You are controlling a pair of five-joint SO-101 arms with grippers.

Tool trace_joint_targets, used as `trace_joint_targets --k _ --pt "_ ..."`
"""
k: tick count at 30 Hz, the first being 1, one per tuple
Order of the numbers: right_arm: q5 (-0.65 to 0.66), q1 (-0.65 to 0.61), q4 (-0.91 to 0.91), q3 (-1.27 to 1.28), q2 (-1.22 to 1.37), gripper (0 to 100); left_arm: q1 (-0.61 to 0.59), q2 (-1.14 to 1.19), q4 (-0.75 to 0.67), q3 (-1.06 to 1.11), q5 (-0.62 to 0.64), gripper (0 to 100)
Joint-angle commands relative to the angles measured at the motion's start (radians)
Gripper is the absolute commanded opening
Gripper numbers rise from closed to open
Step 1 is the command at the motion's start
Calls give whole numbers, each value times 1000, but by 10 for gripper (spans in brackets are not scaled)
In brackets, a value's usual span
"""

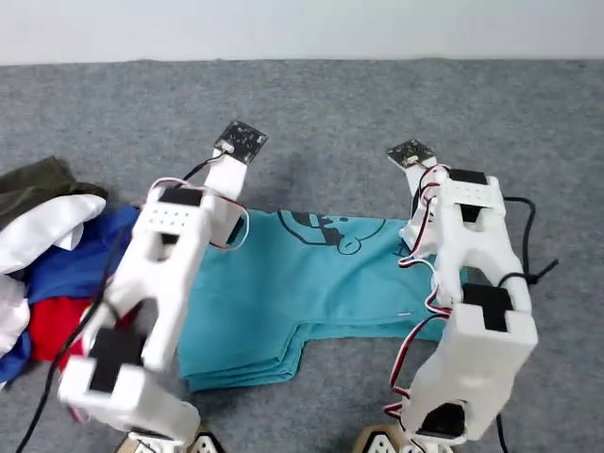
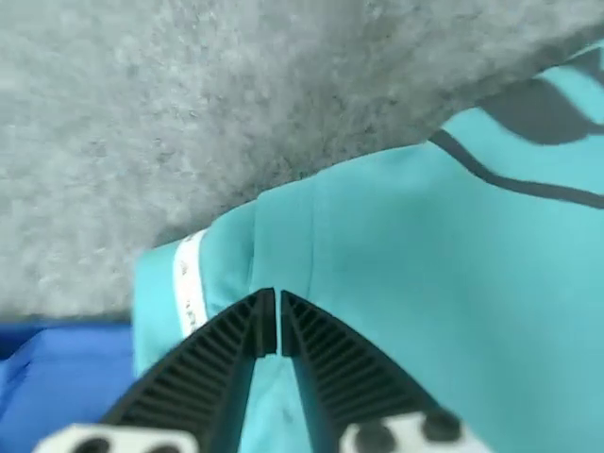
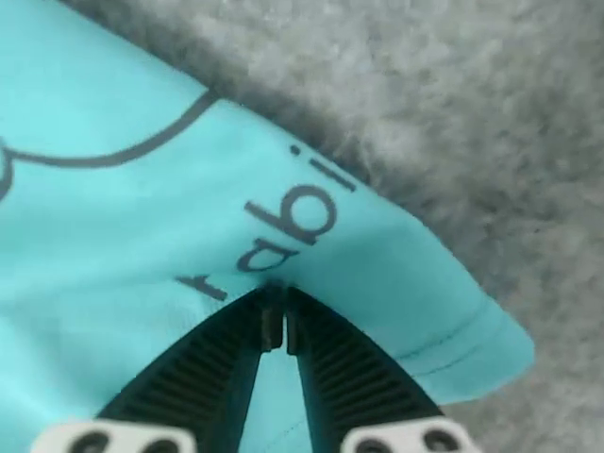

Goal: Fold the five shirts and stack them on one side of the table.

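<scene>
A teal shirt (image 1: pixel 311 283) with a dark printed drawing lies partly folded on the grey felt table top (image 1: pixel 377 104), between the two arms. My left gripper (image 2: pixel 271 316) is shut on the teal shirt (image 2: pixel 425 283) at its far left edge, beside a white neck label (image 2: pixel 189 283). My right gripper (image 3: pixel 274 321) is shut on the teal shirt (image 3: pixel 113 236) near its far right corner, just below dark lettering (image 3: pixel 283 222). In the high view both arms lean over the shirt's far edge, the left arm (image 1: pixel 170 255) on its left and the right arm (image 1: pixel 472 255) on its right.
A loose heap of shirts lies at the left edge: olive (image 1: pixel 33 179), white (image 1: pixel 42 231), blue (image 1: pixel 80 260) and red (image 1: pixel 57 326). The blue shirt (image 2: pixel 57 368) touches the teal one's left side. Bare grey felt stretches behind and to the right of the arms.
</scene>
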Motion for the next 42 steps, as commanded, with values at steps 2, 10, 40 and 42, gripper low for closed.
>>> trace_joint_targets --k 2,10,40,42 --pt "-3 22 -65 -40 5 18 -69 173 63 -182 8 16" --pt "-3 51 -19 -167 1 18 -207 256 183 -305 0 15" --pt "-83 -56 363 183 -85 23 -130 -371 669 -305 -97 16" --pt "-51 -8 328 190 -53 23 -130 -388 678 -305 -97 16"
